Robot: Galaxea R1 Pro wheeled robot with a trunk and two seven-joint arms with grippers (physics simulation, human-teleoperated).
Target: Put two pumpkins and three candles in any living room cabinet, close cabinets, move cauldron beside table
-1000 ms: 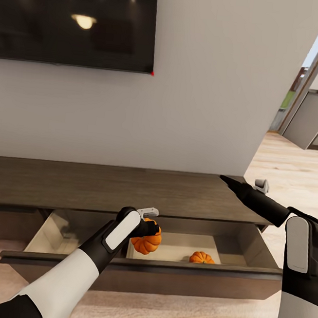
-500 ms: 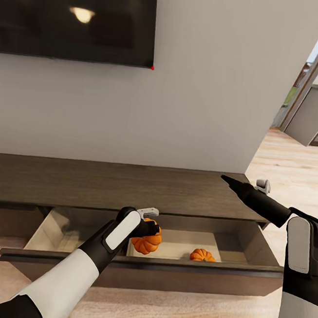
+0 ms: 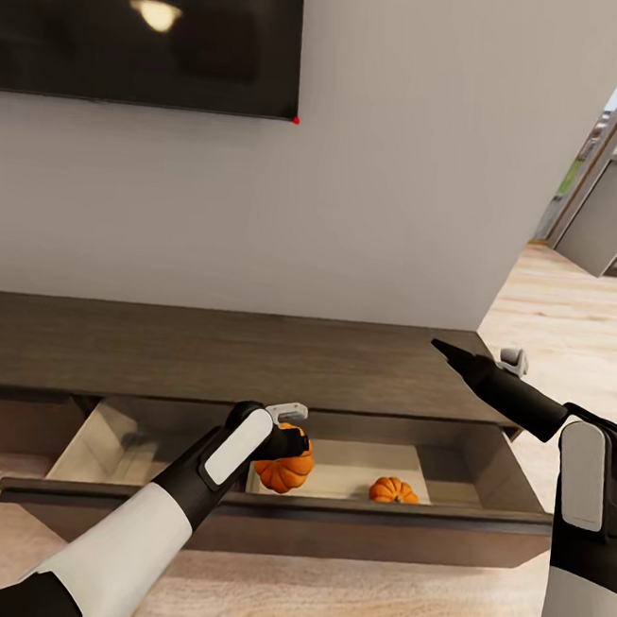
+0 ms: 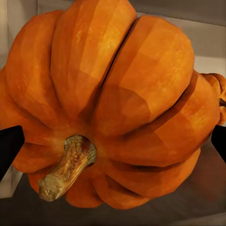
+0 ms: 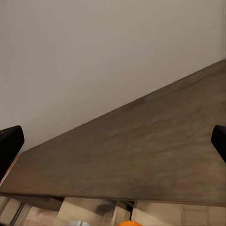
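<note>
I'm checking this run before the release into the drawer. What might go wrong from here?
1. The left claw holds a pumpkin near the drawer's divider; released there, it may catch on the divider or roll.
2. It might roll into the second pumpkin lying in the same compartment.
3. The right claw hovers over the cabinet top; lowering it carelessly may strike the wood.

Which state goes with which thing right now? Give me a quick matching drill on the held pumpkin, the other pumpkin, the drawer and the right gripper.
Things:
1. held pumpkin
2. other pumpkin
3. drawer
4. right gripper

States:
A. pulled out, open
B. over the cabinet top, holding nothing
C. resting on the drawer floor
D. clamped in the left gripper, above the drawer floor

Pairs: 1-D, 2-C, 3-A, 4-B
</note>
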